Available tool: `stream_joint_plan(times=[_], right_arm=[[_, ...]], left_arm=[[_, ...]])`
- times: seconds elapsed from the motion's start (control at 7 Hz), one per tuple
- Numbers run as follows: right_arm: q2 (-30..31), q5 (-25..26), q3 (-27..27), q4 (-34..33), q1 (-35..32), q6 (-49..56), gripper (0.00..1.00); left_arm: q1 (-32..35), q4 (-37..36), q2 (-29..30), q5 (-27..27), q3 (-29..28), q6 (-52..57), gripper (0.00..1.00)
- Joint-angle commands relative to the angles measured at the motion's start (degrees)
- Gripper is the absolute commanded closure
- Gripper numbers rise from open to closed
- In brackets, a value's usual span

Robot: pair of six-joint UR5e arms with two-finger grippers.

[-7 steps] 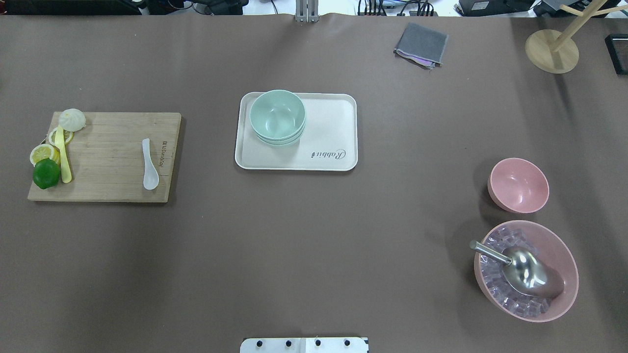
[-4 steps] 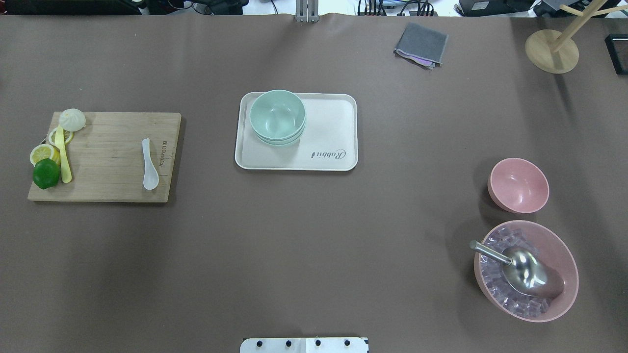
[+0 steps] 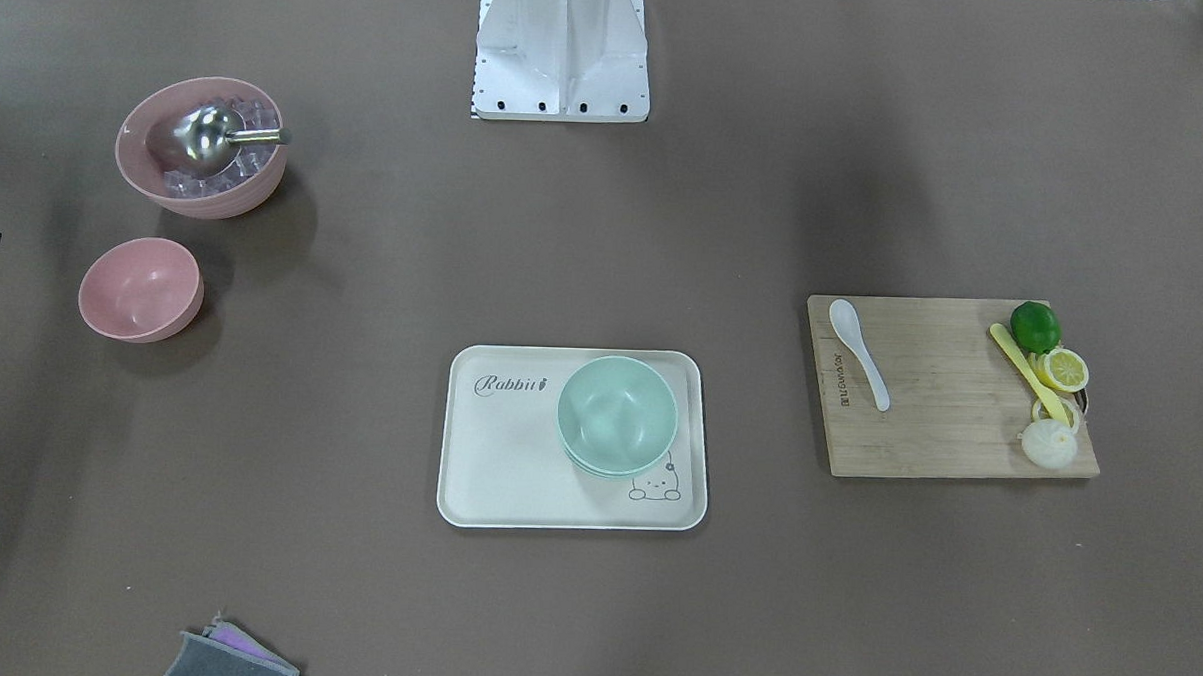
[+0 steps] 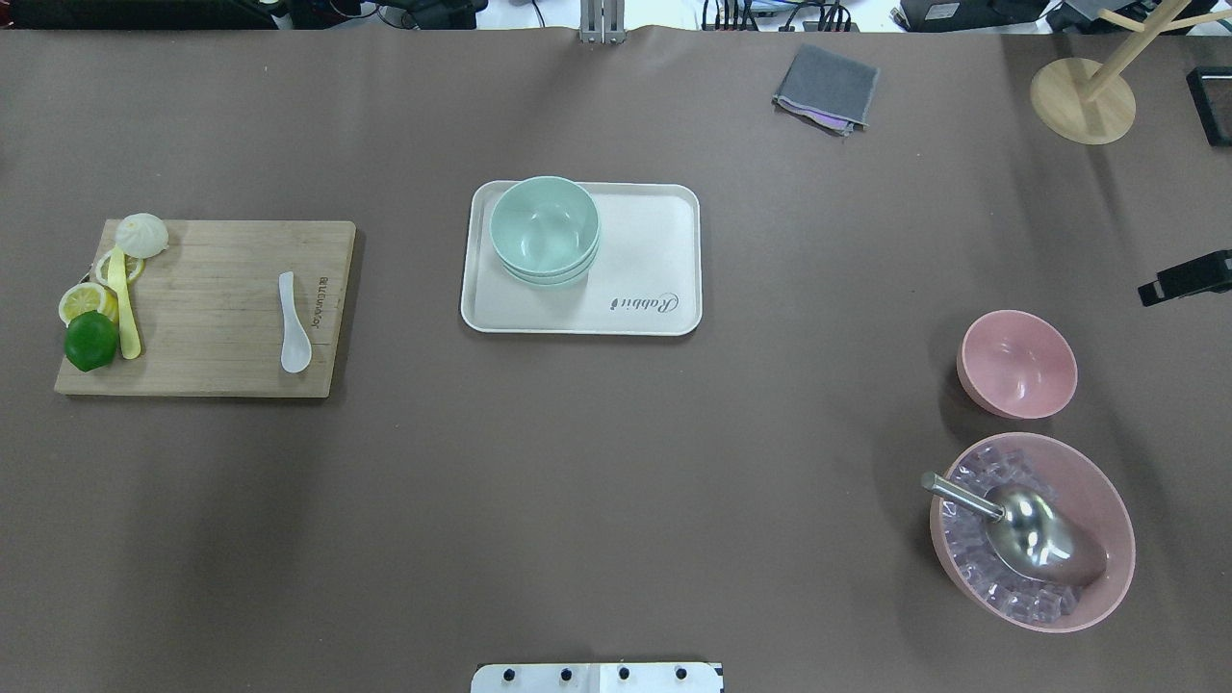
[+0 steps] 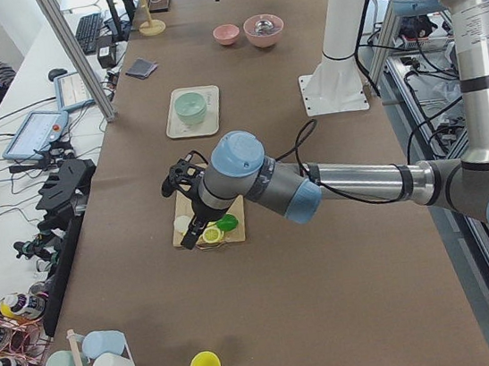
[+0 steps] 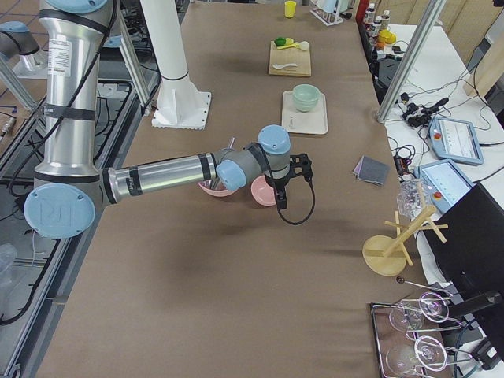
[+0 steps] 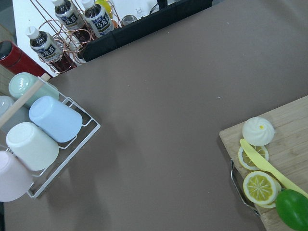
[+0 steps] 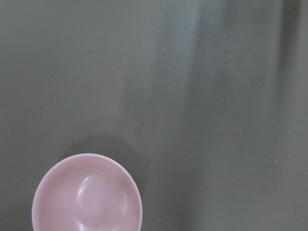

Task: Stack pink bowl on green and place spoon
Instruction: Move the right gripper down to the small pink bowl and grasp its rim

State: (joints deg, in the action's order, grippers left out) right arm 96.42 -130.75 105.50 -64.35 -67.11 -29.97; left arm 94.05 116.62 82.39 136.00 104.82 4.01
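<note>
At the table's near right, a large pink bowl point(image 4: 1107, 587) of ice cubes, a metal scoop point(image 4: 1035, 539) lying in it. Just beyond, the small pink bowl point(image 4: 1017, 364), upright on the bare table, well right of the tray. Above, near it, the right gripper point(image 6: 283, 193), its jaws wide open. At mid-depth on the left, a cutting board point(image 4: 212, 318), the white spoon point(image 4: 292, 324) flat near its right edge. Over its left end, the left gripper point(image 5: 190, 210), its jaws wide open too. Farther, centre, a tray point(image 4: 654, 241) bearing the green bowl point(image 4: 544, 226), nested on others, in its far-left corner. Farthest, a grey cloth point(image 4: 828, 87).
</note>
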Motion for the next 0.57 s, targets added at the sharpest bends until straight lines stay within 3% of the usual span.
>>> stream_joint_plan(times=[0.0, 0.14, 0.43], right_arm=[[1.3, 4.71, -11.22, 21.35, 6.19, -11.75, 0.08], [1.31, 4.98, -14.06, 27.02, 6.47, -13.43, 0.16], [-0.26, 5.24, -13.83, 27.17, 8.56, -16.94, 0.33]], left_arm=[[-0.1, 0.28, -0.04, 0.06, 0.03, -0.06, 0.02], [-0.01, 0.28, -0.04, 0.06, 0.03, -0.06, 0.02], [-0.1, 0.45, -0.13, 0.06, 0.03, 0.03, 0.02]])
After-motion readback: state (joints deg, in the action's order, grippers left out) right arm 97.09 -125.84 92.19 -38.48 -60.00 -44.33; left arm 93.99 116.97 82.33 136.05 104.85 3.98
